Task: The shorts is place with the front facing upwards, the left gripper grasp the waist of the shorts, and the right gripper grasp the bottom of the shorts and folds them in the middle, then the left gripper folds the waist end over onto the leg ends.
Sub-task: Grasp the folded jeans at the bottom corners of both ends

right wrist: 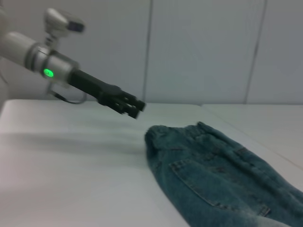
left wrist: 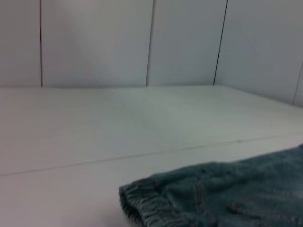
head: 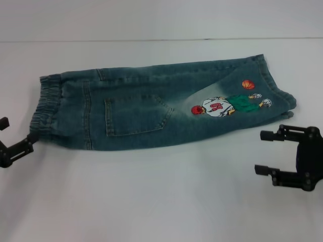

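The shorts (head: 151,108) lie folded lengthwise on the white table, back pocket (head: 136,116) and cartoon patch (head: 222,107) facing up. The ruffled waist (head: 48,108) is at the left and the leg ends (head: 277,85) at the right. My left gripper (head: 20,131) is open at the waist's near corner, its nearer finger tip at the band's edge, holding nothing. My right gripper (head: 258,152) stands open just in front of the leg ends, nothing between its fingers. The right wrist view shows the left gripper (right wrist: 135,108) above the table beside the waist (right wrist: 175,135). The left wrist view shows the waist (left wrist: 142,203).
The white table (head: 161,201) spreads in front of the shorts. A white panelled wall (left wrist: 151,42) rises behind its far edge.
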Motion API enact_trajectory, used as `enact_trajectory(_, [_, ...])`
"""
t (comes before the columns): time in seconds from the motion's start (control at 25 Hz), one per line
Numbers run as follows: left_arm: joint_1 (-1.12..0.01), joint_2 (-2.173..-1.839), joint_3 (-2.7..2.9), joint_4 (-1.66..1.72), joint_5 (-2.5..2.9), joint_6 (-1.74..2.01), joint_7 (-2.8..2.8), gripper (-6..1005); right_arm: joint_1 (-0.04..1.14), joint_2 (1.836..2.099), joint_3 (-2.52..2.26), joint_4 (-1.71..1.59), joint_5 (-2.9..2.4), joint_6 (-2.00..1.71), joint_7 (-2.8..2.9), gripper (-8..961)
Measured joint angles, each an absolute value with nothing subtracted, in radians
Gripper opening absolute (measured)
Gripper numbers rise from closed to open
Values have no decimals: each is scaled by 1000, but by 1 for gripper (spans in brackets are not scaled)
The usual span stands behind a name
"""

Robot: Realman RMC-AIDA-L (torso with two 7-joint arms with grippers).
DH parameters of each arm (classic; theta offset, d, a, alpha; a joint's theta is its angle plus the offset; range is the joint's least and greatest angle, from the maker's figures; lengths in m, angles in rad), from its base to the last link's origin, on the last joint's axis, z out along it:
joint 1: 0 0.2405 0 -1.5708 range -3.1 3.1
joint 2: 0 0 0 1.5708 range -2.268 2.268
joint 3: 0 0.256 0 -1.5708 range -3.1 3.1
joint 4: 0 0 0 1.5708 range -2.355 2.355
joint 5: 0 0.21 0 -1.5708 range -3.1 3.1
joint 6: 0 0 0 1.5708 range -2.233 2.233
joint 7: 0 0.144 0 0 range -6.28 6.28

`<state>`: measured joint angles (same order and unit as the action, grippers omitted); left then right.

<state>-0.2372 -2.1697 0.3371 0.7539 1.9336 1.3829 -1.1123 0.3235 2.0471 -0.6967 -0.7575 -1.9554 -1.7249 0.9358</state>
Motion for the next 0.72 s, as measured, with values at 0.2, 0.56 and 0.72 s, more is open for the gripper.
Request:
enact_trajectory(0.2, [-258,-2165,341,710,1964,1312,-1042,888,315,2040,-689,-756,-1957,-1736,942,725])
enact_trajectory(0.56, [-305,-2163,403,671,2032,1203,-1037,870,324,2035,-686,-754,-1978,-1732,955,725])
enact_trajectory(0.72, [-322,-2163,441,656,2033,1166,-1041,837,326,2036,-686,-754,-1984,-1714,971,726])
